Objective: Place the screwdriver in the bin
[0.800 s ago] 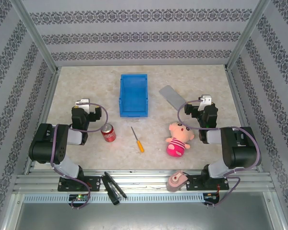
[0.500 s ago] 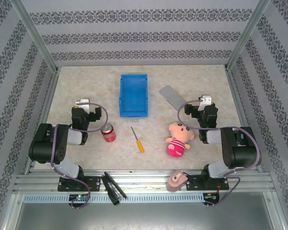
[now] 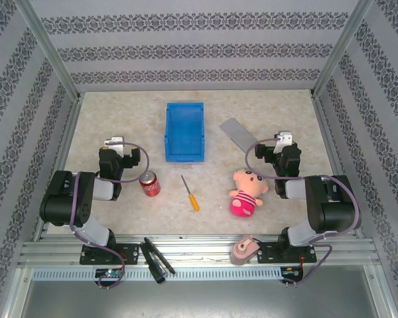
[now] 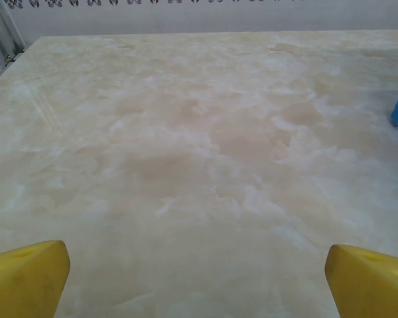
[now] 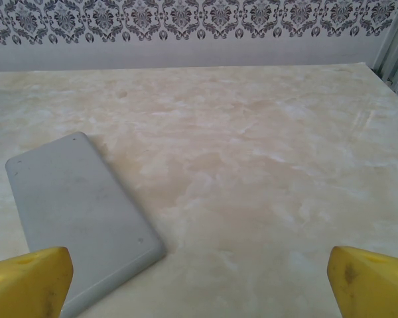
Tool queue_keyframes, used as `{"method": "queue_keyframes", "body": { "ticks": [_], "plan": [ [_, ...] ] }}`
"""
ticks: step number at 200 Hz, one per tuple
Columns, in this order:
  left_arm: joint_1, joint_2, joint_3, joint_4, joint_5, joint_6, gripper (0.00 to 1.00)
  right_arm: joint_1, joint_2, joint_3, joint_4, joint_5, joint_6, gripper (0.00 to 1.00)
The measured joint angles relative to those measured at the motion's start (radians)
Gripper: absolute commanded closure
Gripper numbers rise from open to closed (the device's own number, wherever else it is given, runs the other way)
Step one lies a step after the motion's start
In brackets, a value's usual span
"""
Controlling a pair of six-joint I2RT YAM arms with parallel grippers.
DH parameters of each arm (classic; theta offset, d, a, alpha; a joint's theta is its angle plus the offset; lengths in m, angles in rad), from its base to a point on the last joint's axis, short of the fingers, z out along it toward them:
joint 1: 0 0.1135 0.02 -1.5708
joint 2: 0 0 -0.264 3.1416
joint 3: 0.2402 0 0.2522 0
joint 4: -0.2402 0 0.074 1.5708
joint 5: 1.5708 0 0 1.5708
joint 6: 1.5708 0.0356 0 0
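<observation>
While left gripper (image 4: 199,281) and right gripper (image 5: 199,281) gape, the slim screwdriver (image 3: 190,193) lies near the boxy bin (image 3: 184,132).

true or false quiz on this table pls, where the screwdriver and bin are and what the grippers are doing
1. The screwdriver lies on the table between the soda can and the pink doll. True.
2. The bin is empty. True.
3. The screwdriver leans on the bin. False: it lies flat, apart from it, nearer the arms.
4. The left gripper is shut on the soda can. False: it is open, over bare table.
5. The right gripper is open, the grey slab lying before it. True.
</observation>
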Motion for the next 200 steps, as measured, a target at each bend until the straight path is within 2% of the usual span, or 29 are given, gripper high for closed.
{"method": "queue_keyframes", "body": {
  "ticks": [124,151,200],
  "plan": [
    [0.0,0.0,0.0,0.0,0.0,0.0,0.01,0.0,0.0,0.0,0.0,0.001,0.0,0.02],
    [0.0,0.0,0.0,-0.003,0.0,0.0,0.01,0.0,-0.002,0.0,-0.005,0.045,0.004,0.02],
    [0.0,-0.003,0.0,-0.018,0.001,0.0,0.01,0.032,-0.136,0.022,-0.166,0.132,0.002,0.02]
  ]
}}
